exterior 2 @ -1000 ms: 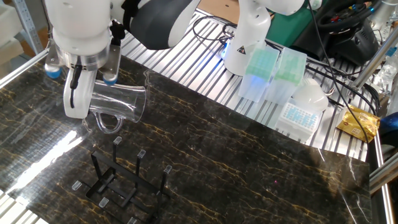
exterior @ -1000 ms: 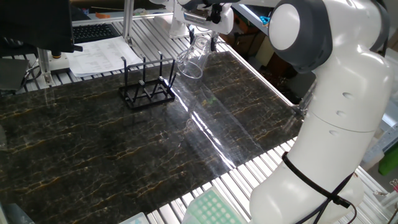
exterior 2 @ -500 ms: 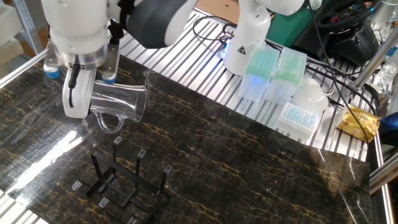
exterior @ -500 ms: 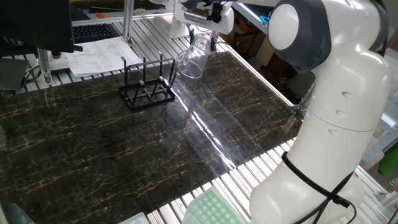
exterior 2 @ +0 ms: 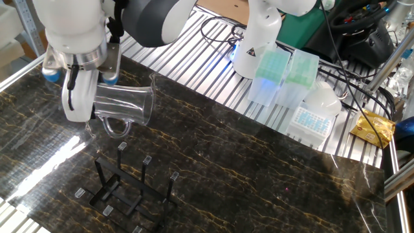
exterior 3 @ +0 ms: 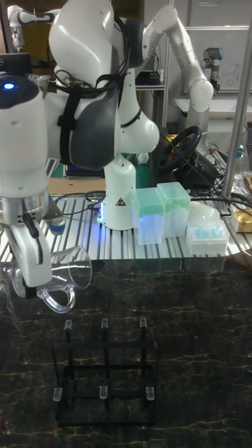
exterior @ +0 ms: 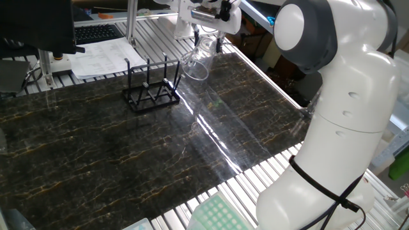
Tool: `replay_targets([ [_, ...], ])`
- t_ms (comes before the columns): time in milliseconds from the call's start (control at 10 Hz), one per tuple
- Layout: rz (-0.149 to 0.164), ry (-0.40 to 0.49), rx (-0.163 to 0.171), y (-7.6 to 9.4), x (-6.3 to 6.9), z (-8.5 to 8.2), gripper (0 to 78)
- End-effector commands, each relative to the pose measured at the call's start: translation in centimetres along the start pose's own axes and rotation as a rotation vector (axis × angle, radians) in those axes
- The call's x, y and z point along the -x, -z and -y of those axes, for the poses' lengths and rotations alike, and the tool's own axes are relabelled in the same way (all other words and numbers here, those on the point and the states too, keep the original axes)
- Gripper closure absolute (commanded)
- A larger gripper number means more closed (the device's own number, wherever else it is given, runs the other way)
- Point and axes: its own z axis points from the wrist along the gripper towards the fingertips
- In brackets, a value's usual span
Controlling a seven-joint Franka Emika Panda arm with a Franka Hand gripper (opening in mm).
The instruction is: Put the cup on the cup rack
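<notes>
Claw (exterior 2: 81, 97) grips cup (exterior 2: 123, 107) by its base, cup on its side in the air, handle sideways toward rack, mouth away from claw. Cup hangs above & just behind rack (exterior 2: 126, 191), not touching pegs. Rack sits on table (exterior 2: 272, 175).

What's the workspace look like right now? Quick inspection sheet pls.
Surface: dark marbled tabletop, glare streak.
Cup: held on its side in the air, handle sideways toward the rack, above and apart from the rack.
Cup rack: upright on the table, pegs bare.
Clutter: pipette tip boxes, yellow packet, papers.
Gripper: fingers shut on the cup.
Cables: black bundle behind the table.
Surroundings: second robot arm in the tall view.
</notes>
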Motion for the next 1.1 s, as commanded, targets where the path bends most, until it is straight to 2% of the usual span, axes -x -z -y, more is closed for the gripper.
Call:
replay_targets([
  [100, 0.068, -0.244, -0.067, 0.2, 1.6, -0.2, 76.4],
  [300, 0.088, -0.301, -0.119, 0.1, 1.8, -0.3, 76.4],
  [400, 0.097, -0.314, -0.123, 0.1, 1.9, -0.3, 76.4],
  [500, 0.122, -0.351, -0.129, -0.1, 2.2, -0.3, 76.4],
  [600, 0.128, -0.362, -0.13, -0.1, 2.4, -0.3, 76.4],
  [700, 0.147, -0.42, -0.12, -0.2, 3.2, -0.4, 76.4],
  [1100, 0.152, -0.47, -0.109, -0.4, 3.8, -0.6, 76.4],
])
